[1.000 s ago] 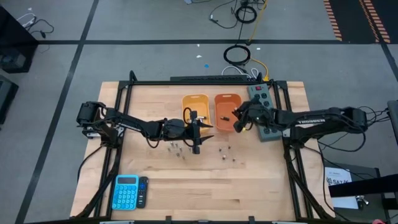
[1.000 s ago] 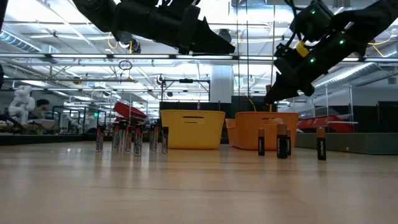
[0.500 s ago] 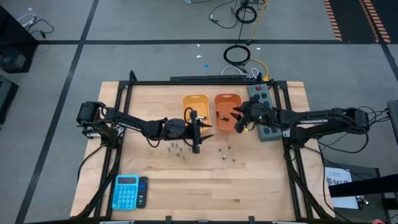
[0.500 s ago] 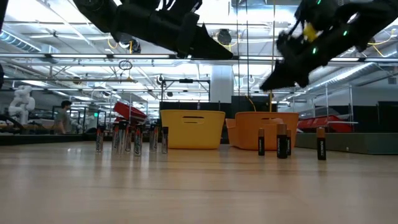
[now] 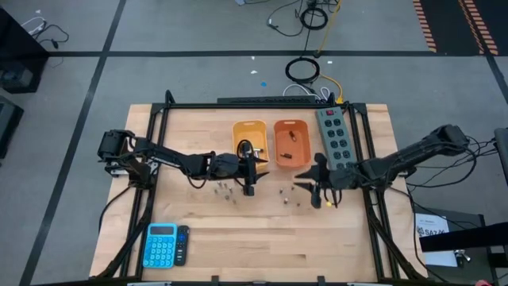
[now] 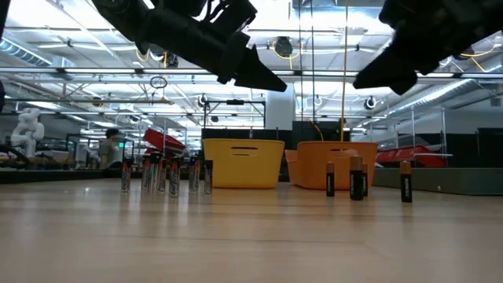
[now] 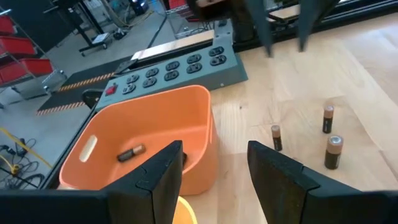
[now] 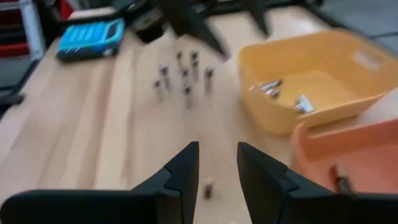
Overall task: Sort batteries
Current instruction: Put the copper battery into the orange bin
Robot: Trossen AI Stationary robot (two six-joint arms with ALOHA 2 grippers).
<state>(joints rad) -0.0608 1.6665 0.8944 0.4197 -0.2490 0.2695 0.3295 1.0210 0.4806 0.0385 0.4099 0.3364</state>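
Note:
Several silvery batteries [image 5: 226, 189] stand upright on the table near the yellow bin [image 5: 249, 139]; more lie inside the bin [image 8: 273, 88]. Three dark batteries [image 7: 328, 119] stand in front of the orange bin [image 5: 291, 143], which holds two dark ones [image 7: 132, 153]. My left gripper [image 7: 214, 180] hangs open above the table, just near-side of the yellow bin, close to the silvery group. My right gripper [image 8: 214, 180] is open above the table, to the right of the dark batteries [image 5: 288, 194], with nothing between its fingers.
A grey power strip [image 5: 333, 137] lies right of the orange bin. A blue calculator [image 5: 161, 245] with a dark remote beside it sits at the near left. A black frame [image 5: 262, 104] borders the work area. Bare wood stretches along the near edge.
My right gripper has swung from above the orange bin toward the table's near edge and now hangs over the table beside the dark batteries. My left gripper has stayed in place and tipped its fingers a little downward.

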